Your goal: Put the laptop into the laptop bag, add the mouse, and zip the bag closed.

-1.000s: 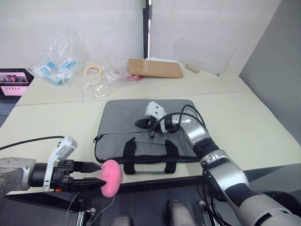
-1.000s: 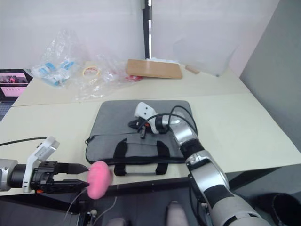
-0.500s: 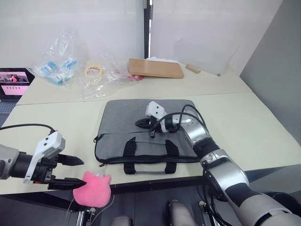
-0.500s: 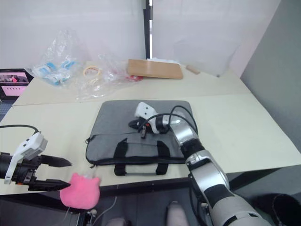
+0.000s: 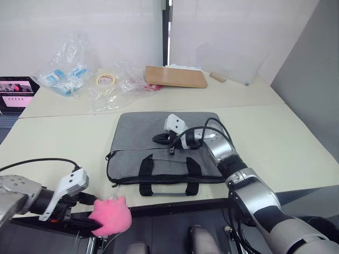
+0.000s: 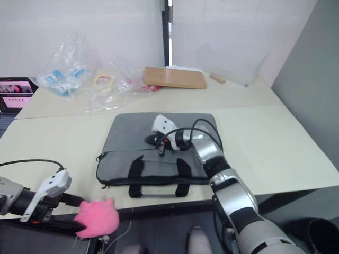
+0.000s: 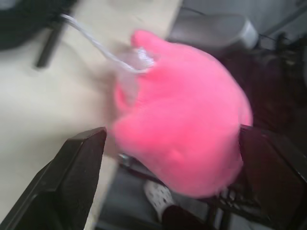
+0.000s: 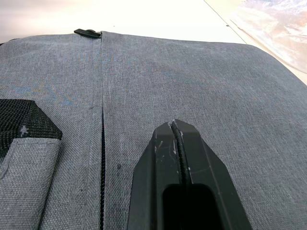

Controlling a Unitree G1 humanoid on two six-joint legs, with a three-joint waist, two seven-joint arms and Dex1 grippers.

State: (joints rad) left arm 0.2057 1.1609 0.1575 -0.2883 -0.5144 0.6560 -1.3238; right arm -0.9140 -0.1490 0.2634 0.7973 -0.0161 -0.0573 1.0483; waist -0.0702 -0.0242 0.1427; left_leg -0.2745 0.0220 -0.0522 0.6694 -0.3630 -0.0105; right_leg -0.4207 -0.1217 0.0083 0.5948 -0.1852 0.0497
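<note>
The grey laptop bag (image 5: pixel 143 132) lies flat in the middle of the table, its two black handles toward the front edge. My right gripper (image 5: pixel 157 138) rests shut on the bag's top face beside the zip line (image 8: pixel 102 143), with nothing between its fingers. At the table's front-left edge my left gripper (image 5: pixel 95 213) is open, and a pink fuzzy object (image 5: pixel 111 216) sits between its spread fingers, partly past the edge. A thin white cord (image 7: pixel 96 45) runs from that object. The mouse is out of view.
A small dark laptop with a pink-lit screen (image 5: pixel 16 92) sits at the far left. Crumpled plastic bags (image 5: pixel 69 74), a tape roll (image 5: pixel 104 79) and a wooden board (image 5: pixel 175 76) lie along the back. Bare table lies to the bag's right.
My left gripper stayed open, and the pink object slipped from its tips to below the table edge. The gripper then dropped lower around it. The right arm has not moved.
</note>
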